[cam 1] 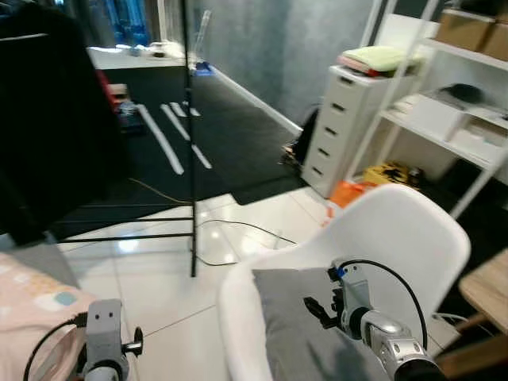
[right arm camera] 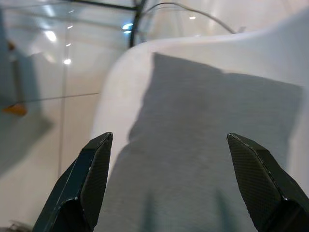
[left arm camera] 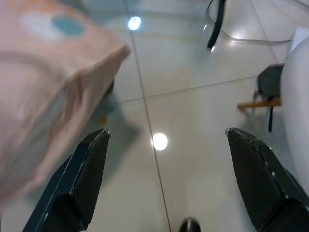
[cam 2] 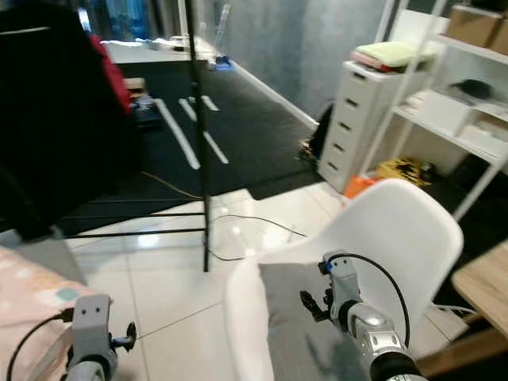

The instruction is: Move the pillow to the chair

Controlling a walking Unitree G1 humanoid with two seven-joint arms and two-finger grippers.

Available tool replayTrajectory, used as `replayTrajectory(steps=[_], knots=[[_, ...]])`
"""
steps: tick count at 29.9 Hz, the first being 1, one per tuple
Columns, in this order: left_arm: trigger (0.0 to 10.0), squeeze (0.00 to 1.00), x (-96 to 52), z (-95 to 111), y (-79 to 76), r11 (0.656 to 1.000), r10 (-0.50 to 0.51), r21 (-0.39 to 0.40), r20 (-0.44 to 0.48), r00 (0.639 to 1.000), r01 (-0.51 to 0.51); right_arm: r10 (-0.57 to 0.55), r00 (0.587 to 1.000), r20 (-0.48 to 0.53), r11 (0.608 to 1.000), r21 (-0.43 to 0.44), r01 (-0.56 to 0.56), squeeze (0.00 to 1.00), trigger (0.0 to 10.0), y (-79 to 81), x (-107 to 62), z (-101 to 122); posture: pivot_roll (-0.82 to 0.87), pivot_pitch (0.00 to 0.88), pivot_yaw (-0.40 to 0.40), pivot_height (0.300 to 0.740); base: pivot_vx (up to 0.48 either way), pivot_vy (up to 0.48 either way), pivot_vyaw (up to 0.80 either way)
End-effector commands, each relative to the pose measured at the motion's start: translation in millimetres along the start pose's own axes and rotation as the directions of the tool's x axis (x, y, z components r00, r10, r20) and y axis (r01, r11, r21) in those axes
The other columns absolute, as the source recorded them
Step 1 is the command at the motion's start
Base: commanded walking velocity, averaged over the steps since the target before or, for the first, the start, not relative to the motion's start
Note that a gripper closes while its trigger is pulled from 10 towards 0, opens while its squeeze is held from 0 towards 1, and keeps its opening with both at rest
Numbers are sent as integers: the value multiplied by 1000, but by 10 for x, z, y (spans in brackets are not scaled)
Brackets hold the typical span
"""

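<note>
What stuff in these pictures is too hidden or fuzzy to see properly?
- White chair: its legs are cut off by the bottom edge of the eye views.
- Grey pillow: its front end runs past the right wrist view's edge; the right gripper is open above it.
- Pink bedding: blurred, cut off by the frame beside the open left gripper.
- Shelf boxes: too blurred to read.
</note>
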State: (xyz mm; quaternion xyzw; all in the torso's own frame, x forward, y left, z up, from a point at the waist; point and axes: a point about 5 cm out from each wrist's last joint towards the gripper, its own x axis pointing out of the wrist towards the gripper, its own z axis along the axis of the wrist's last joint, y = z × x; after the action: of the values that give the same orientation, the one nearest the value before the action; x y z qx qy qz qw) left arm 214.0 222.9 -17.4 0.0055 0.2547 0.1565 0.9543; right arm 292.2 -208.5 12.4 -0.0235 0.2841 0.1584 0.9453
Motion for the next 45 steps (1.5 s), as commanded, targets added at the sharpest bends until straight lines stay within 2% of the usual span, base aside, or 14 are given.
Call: replayTrajectory(steps=[1,6,15,33,45], knots=[[10000,0,-23,-91,-34,1000,-18,4,-22,1000,18,0,999,-45,1000,6,1,0,10000,2,-33,-164,-120,0,-89,740,0,0,781],[10000,0,22,-175,0,1000,5,-15,-41,999,-6,19,997,-77,999,29,-16,0,10000,20,-58,-329,-75,0,-106,740,0,0,779],[10000,0,74,-287,61,998,4,-56,-75,997,-9,25,996,-81,999,28,-22,0,10000,30,-50,-345,-88,0,-110,740,0,0,770],[10000,0,92,-276,17,999,-9,-47,-33,999,8,39,997,-68,999,27,-38,0,10000,21,-60,-353,-84,0,-115,740,0,0,769],[10000,0,113,-205,50,999,-18,-42,16,1000,19,55,998,-42,998,34,-53,0,10000,37,-42,-302,-84,0,-111,740,0,0,767]])
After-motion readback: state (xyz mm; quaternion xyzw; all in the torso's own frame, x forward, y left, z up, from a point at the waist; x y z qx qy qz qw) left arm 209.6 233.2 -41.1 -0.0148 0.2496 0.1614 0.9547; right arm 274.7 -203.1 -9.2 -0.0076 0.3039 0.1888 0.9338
